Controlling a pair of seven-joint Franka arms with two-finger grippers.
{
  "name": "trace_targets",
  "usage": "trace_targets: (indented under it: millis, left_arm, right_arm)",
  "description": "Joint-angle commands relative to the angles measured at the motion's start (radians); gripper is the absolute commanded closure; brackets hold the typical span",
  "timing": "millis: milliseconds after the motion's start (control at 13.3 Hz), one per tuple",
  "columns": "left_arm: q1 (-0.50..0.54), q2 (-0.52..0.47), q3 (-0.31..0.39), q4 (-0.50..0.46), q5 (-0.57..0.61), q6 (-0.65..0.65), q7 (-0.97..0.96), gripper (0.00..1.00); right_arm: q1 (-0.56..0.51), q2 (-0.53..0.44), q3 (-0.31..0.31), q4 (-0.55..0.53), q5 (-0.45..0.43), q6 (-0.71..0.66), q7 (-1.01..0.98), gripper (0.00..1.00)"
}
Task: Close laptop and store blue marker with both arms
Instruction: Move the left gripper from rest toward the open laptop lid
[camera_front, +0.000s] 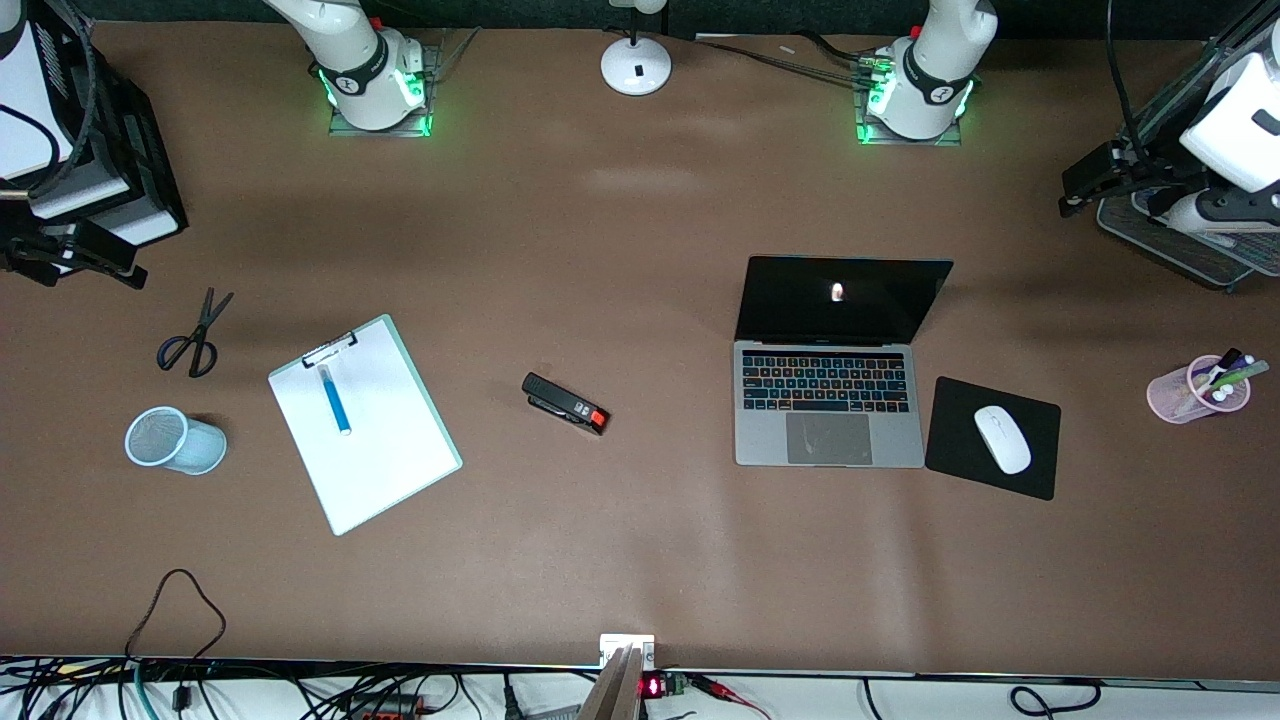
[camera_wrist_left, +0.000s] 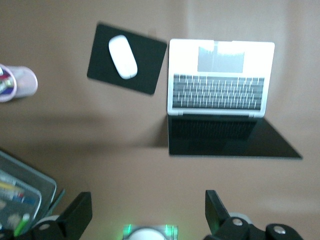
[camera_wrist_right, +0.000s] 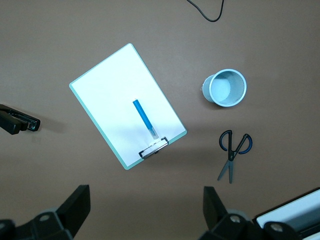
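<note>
**Laptop open, blue marker on the clipboard, left arm moving**

The laptop stands open toward the left arm's end of the table, screen dark, beside a mouse pad carrying a white mouse. Toward the right arm's end a clipboard bears the blue marker, with a mesh cup and scissors close by. A stapler lies between clipboard and laptop. The left gripper moves high behind the laptop, jaws apart and empty. The right gripper hangs high behind the clipboard, jaws wide and empty.
</note>
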Motion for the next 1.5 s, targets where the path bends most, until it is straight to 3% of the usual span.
trace_targets:
  millis: [0, 300, 525, 825, 1125, 1425]
  left_arm:
    - [0.008, 0.007, -0.050, 0.012, -0.015, -0.062, -0.003, 0.00]
    - [0.007, 0.004, -0.081, -0.089, -0.016, -0.068, -0.020, 0.00]
    - [0.002, 0.004, -0.174, -0.171, -0.018, -0.065, -0.161, 0.00]
    - [0.002, 0.002, -0.225, -0.303, -0.018, -0.025, -0.218, 0.00]
    - [0.002, 0.007, -0.320, -0.392, -0.016, 0.010, -0.433, 0.00]
    - [0.004, 0.001, -0.325, -0.542, -0.018, 0.168, -0.443, 0.00]
  right_arm:
    - [-0.007, -0.011, 0.011, 0.004, -0.009, -0.015, 0.000, 0.00]
    - [-0.007, -0.011, 0.011, 0.006, -0.009, -0.013, 0.000, 0.00]
    - [-0.007, -0.010, 0.011, 0.006, -0.006, -0.013, 0.006, 0.00]
    - [-0.007, 0.007, 0.011, 0.004, -0.006, -0.012, 0.001, 0.00]
    - [0.007, 0.047, 0.011, 0.004, -0.012, -0.006, -0.003, 0.00]
    - [-0.003, 0.075, 0.009, 0.004, 0.002, 0.001, -0.003, 0.00]
